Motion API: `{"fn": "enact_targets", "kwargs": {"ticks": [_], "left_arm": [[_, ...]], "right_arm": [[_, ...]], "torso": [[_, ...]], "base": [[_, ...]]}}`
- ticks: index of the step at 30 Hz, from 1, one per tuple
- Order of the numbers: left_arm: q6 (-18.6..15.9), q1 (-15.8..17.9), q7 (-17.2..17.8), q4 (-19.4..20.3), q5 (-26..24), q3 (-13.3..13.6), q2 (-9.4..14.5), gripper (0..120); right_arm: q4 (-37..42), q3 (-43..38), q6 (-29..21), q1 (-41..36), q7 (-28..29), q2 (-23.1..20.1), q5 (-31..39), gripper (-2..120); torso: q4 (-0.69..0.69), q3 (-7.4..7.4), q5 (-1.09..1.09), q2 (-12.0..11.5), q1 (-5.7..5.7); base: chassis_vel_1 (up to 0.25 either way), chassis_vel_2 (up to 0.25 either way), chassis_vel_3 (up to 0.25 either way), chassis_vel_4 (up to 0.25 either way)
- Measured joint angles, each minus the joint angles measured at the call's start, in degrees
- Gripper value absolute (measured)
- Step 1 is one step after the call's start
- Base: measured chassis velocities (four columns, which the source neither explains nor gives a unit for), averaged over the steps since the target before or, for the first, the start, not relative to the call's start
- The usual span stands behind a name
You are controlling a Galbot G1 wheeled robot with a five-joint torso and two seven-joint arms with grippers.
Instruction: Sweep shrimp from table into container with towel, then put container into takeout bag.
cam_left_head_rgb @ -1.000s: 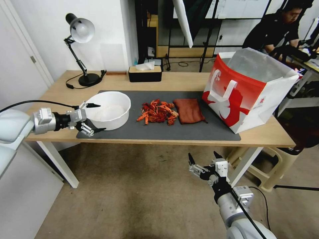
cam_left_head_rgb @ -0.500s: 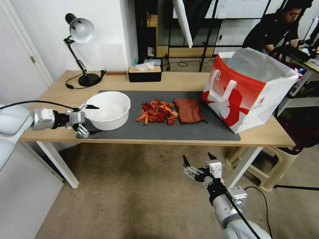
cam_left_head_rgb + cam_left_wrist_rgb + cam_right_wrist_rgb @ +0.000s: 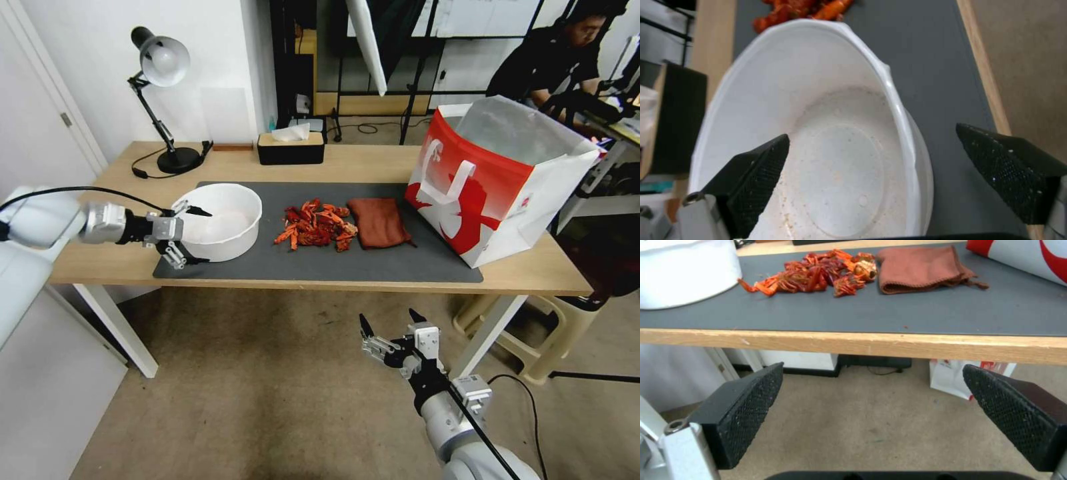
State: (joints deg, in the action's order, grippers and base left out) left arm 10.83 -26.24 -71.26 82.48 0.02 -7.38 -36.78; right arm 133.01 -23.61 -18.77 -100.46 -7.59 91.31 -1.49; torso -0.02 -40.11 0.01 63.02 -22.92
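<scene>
Light wood runs the length of the table [image 3: 347,160], which carries a dark grey mat [image 3: 373,263] and stands before a white wall. At the mat's left end sits the container [image 3: 220,223], a round white bowl with nothing in it but a few faint specks on its floor. The left gripper [image 3: 192,235] reaches in from the left at bowl height, its fingers spread wide and straddling the near-left rim: in the left wrist view one black pad [image 3: 758,181] hangs over the inside of the bowl and the other lies outside the wall, above the mat, with neither pressed against the plastic. To the right of the container, the shrimp [image 3: 316,225] lie in a loose red-orange heap on the mat. Just beside the heap on its right lies the towel [image 3: 379,222], folded flat. Farther right stands the takeout bag [image 3: 497,180], upright with its mouth open and silvery lining showing. The right gripper [image 3: 389,325] hangs below the table's front edge, over the floor, fingers wide apart and holding nothing. At the back of the table stand a desk lamp [image 3: 160,100] and a black tissue box [image 3: 291,148].
</scene>
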Motion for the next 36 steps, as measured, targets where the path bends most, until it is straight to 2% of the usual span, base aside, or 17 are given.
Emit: {"fn": "enact_targets", "kwargs": {"ticks": [1,4,5,6,8,9,11,13,16,17,20,21,23,24,26,36], "left_arm": [[0.0,0.0,0.0,0.0,0.0,0.0,0.0,93],[1.1,1.6,-1.4,-1.2,2.7,1.9,-0.8,81],[1.2,1.8,-1.6,-1.6,2.9,2.3,-0.9,75],[1.2,1.8,-1.6,-1.6,2.9,2.3,-0.9,75],[1.3,2.2,-1.8,-2.2,3.1,2.9,-1.2,64],[1.3,2.2,-1.8,-2.2,3.1,2.9,-1.2,64],[1.4,2.5,-1.9,-2.8,3.3,3.4,-1.2,55],[1.5,2.7,-2.0,-3.0,3.4,3.6,-1.3,51],[1.7,3.3,-2.5,-3.7,3.5,3.9,-1.3,35],[1.7,3.3,-2.5,-3.7,3.5,3.9,-1.3,35],[1.8,3.5,-2.7,-3.9,3.5,3.9,-1.3,22],[1.8,3.5,-2.7,-3.9,3.5,3.9,-1.3,22],[2.0,3.6,-3.1,-4.1,3.4,3.9,-1.3,11],[2.0,3.6,-3.1,-4.1,3.4,3.9,-1.3,11],[2.4,3.7,-3.8,-4.3,3.2,3.9,-1.3,0],[3.1,3.8,-5.7,-4.2,2.6,3.3,-0.5,0]], "right_arm": [[0.0,0.0,0.0,0.0,0.0,0.0,0.0,100],[-0.2,-0.3,0.2,0.0,0.0,0.0,0.0,100],[-0.3,-0.4,0.2,0.0,0.0,0.0,0.0,100],[-0.3,-0.4,0.2,0.0,0.0,0.0,0.0,100],[-0.6,-0.4,0.3,0.1,0.0,0.0,0.0,100],[-0.6,-0.4,0.3,0.1,0.0,0.0,0.0,100],[-0.8,-0.4,0.4,0.2,0.0,0.0,0.0,100],[-0.9,-0.4,0.4,0.3,0.0,0.0,0.0,100],[-1.2,-0.1,0.5,0.3,0.0,0.0,-0.2,100],[-1.2,-0.1,0.5,0.3,0.0,0.0,-0.2,100],[-1.2,0.0,0.5,0.3,0.0,0.1,-0.3,100],[-1.2,0.0,0.5,0.3,0.0,0.1,-0.3,100],[-1.3,0.0,0.6,0.3,0.0,0.1,-0.4,100],[-1.3,0.0,0.6,0.3,0.0,0.1,-0.4,100],[-1.4,0.1,0.6,0.3,0.0,0.1,-0.4,100],[-1.6,0.2,0.7,0.3,0.0,0.1,-0.7,100]], "torso": [[0.0,0.0,0.0,0.0,0.0],[0.01,0.0,0.0,0.0,0.0],[0.02,0.0,0.0,0.0,0.0],[0.02,0.0,0.0,0.0,0.0],[0.02,0.0,0.0,0.0,0.0],[0.02,0.0,0.0,0.0,0.0],[0.02,0.0,-0.01,0.0,0.0],[0.02,0.0,0.0,0.0,0.0],[0.02,0.0,0.0,0.0,0.0],[0.02,0.0,0.0,0.0,0.0],[0.02,0.0,0.0,0.0,0.0],[0.02,0.0,0.0,0.0,0.0],[0.02,0.0,-0.01,0.0,0.0],[0.02,0.0,-0.01,0.0,0.0],[0.02,0.0,-0.01,0.0,0.0],[0.02,0.01,-0.02,0.0,0.0]], "base": [[0.0,0.0,0.0,0.0],[0.0,0.0,0.0,0.0],[0.0,0.0,0.0,0.0],[0.0,0.0,0.0,0.0],[0.0,0.0,0.0,0.0],[0.0,0.0,0.0,0.0],[0.0,0.0,0.0,0.0],[0.0,0.0,0.0,0.0],[0.0,0.0,0.0,0.0],[0.0,0.0,0.0,0.0],[0.0,0.0,0.0,0.0],[0.0,0.0,0.0,0.0],[0.0,0.0,0.0,0.0],[0.0,0.0,0.0,0.0],[0.0,0.0,0.0,0.0],[0.0,0.0,0.0,0.0]]}}
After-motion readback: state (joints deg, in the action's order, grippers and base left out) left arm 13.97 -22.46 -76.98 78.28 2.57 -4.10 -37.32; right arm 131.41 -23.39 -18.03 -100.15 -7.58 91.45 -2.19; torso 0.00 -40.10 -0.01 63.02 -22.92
